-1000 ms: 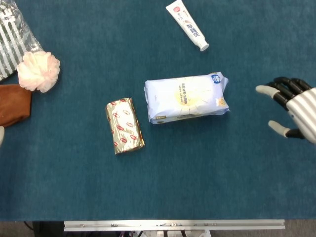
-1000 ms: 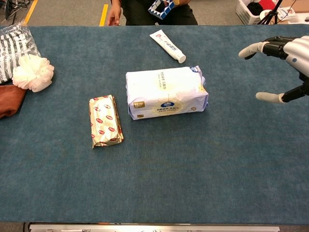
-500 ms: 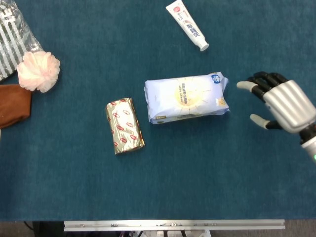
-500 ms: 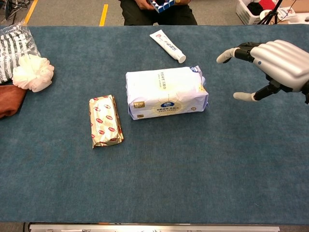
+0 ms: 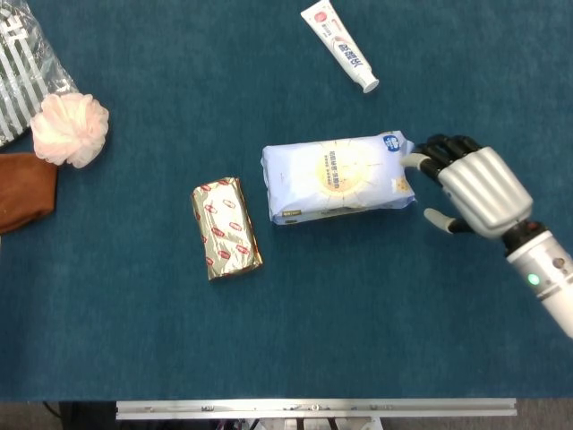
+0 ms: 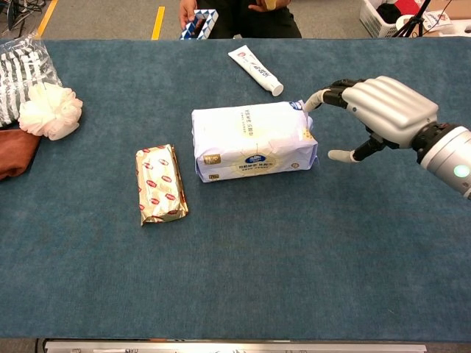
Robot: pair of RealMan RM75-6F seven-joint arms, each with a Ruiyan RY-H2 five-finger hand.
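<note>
Right hand (image 5: 470,184) spread wide at right end of tissue pack (image 5: 336,177), holding nothing; fingertips (image 6: 318,96) at or just shy of pack's top right corner, thumb low beside its near corner, contact not certain. In chest view, same hand (image 6: 375,110) hovering palm-down beside pack (image 6: 254,140). Pack lying flat mid-table on blue cloth (image 5: 358,305), not gripped, not lifted. Judged: approach nearly done; closing, lifting and moving all left. Left hand out of both views. Gold foil bar (image 5: 226,227) just left of pack, apart from it. Toothpaste tube (image 5: 338,46) far side, well apart. Pink puff (image 5: 70,128), brown cloth (image 5: 25,190), striped bag (image 5: 27,72) at left edge. Pack print: small gold label and blue logo, characters too small to read. Bar: red oval marks, illegible. Tube: dark blue lettering, unreadable.
</note>
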